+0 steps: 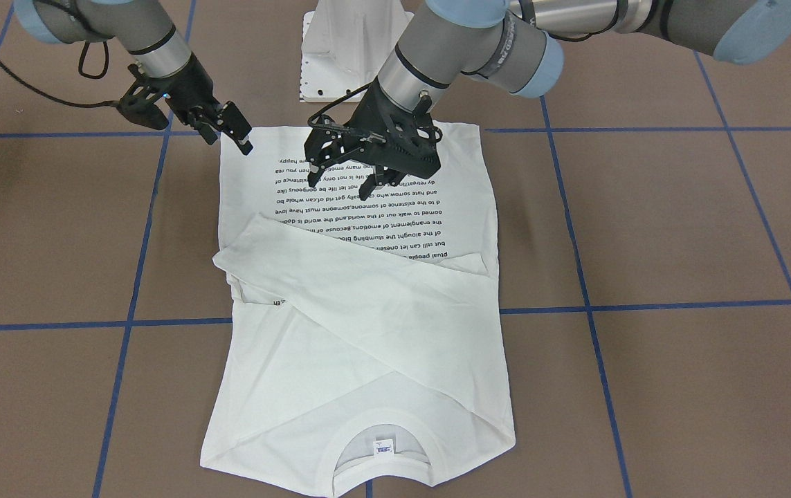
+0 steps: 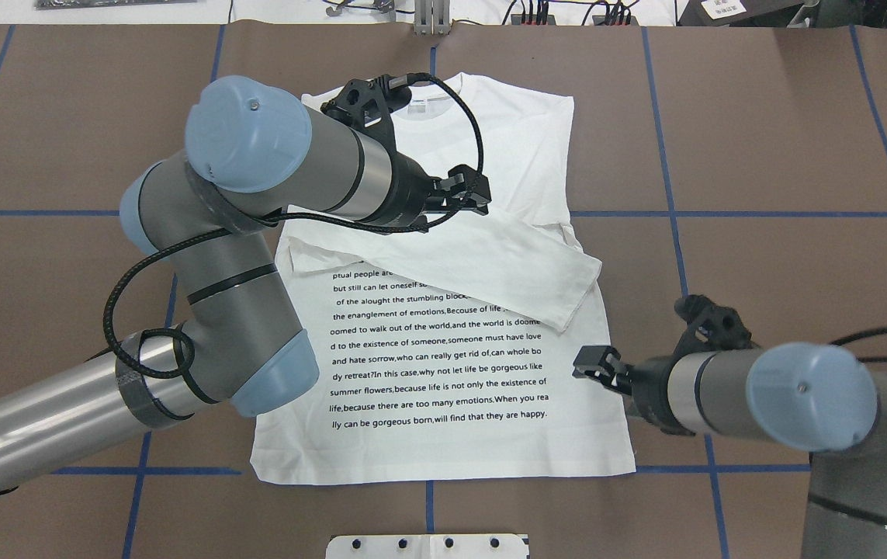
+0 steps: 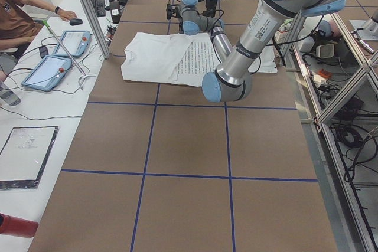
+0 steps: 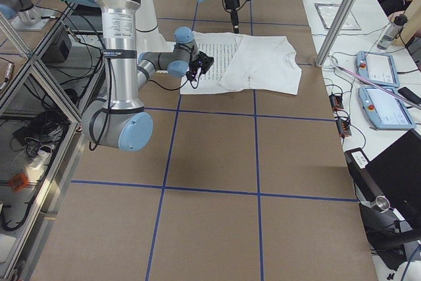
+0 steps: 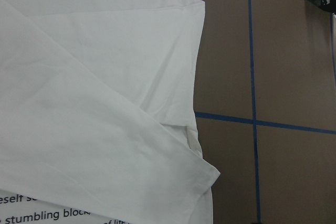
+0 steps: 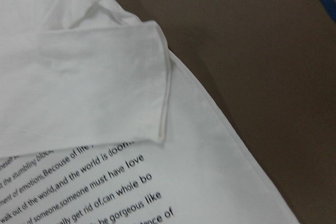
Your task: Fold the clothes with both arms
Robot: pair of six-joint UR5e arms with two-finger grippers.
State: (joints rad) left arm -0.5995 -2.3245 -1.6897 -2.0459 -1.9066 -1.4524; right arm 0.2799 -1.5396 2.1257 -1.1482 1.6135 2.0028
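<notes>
Shirt: the white shirt (image 1: 367, 311) lies flat in the middle of the bench (image 1: 679, 228), printed text (image 2: 435, 365) facing up. Its hem (image 2: 443, 475) is near the robot and its collar (image 1: 381, 416) is at the far end.
Sleeves: both are folded in across the chest. The top one runs slantwise, and its cuff (image 6: 157, 77) ends just inside the shirt's right edge.
Stage: the sleeves look finished, and I judge that the hem-to-collar fold is not yet begun.
Risk, loose layers: nothing pins the crossed sleeves. A quick lift of the hem end could drag the top sleeve out of place and undo that fold.
Risk, uneven grip: the two grippers stand at different places along the shirt. If they grip that way, one side would rise first and the fold would come out skewed.
Risk, shallow pinch: a grip taken right at the edge may slip off the thin cloth.
Left gripper: the left gripper (image 1: 341, 185) hangs over the text block with its jaws spread wide, holding nothing and apparently clear of the cloth.
Right gripper: the right gripper (image 2: 594, 365) sits at the shirt's right edge, near the hem end. It seems to hold nothing, and I cannot tell how far its jaws are apart.
Bench: brown, crossed by blue tape lines (image 1: 644, 304).
</notes>
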